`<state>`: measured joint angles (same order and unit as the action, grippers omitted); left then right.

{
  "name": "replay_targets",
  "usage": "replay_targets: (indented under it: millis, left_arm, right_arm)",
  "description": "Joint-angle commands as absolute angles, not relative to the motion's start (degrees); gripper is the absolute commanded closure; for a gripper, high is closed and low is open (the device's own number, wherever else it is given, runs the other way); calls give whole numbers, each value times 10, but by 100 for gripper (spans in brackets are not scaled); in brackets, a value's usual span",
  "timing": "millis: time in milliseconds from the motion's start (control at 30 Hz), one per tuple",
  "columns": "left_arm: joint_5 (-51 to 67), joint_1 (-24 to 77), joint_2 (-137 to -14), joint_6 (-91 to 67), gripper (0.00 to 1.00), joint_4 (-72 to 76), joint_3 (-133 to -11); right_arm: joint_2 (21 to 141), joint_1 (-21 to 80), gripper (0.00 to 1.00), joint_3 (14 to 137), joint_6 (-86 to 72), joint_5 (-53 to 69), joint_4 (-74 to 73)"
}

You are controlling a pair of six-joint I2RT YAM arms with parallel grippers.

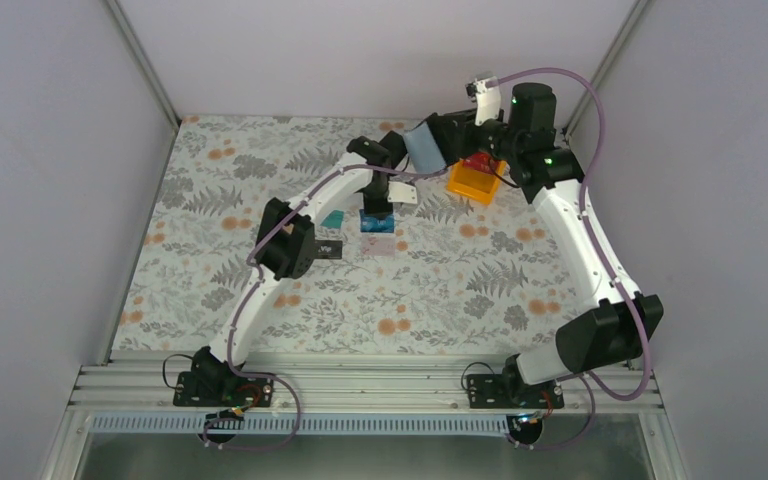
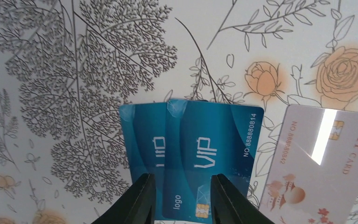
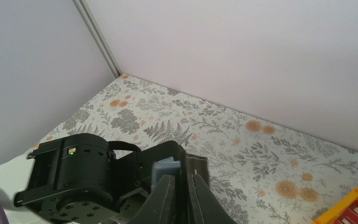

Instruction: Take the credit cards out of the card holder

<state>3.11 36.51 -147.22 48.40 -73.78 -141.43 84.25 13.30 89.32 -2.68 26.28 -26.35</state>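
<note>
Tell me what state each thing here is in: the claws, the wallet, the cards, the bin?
left gripper: open, fingers straddling the blue card.
right gripper: shut on the card holder.
card holder: held in the air, bluish-grey sleeve showing.
blue card: out, face up on the table.
pale pink card: out, lying flat.
teal-green card: out, lying flat.
black card: out, lying flat.
orange bin: holds a red card.

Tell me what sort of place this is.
Probably a robot-lab test cell: plain white enclosure walls, a white-shelled left robot arm and right robot arm bolted to a ribbed aluminium rail, and a floral-print tabletop.
</note>
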Motion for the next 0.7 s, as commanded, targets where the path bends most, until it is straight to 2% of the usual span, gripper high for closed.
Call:
replay_targets:
  millis: [0,100,267,533,667]
  left_arm:
    - [21,366,-1464,484,68,-713,-1438]
    - [29,362,-1455,483,64,-703,-1438]
    - [52,354,-1431,482,63,-706,-1438]
    - [85,340,-1373,498,47,-700,-1416]
    - [87,324,-1370,492,47,-691,-1422]
  right_arm:
    - [828,130,90,889,-18,274,-248]
    - [833,130,96,888,-31,235,-246]
    - [853,131,96,893,-41,229,-254]
    - [850,127,96,903,-62,191,-250]
    - [863,123,96,918,-73,157,-266]
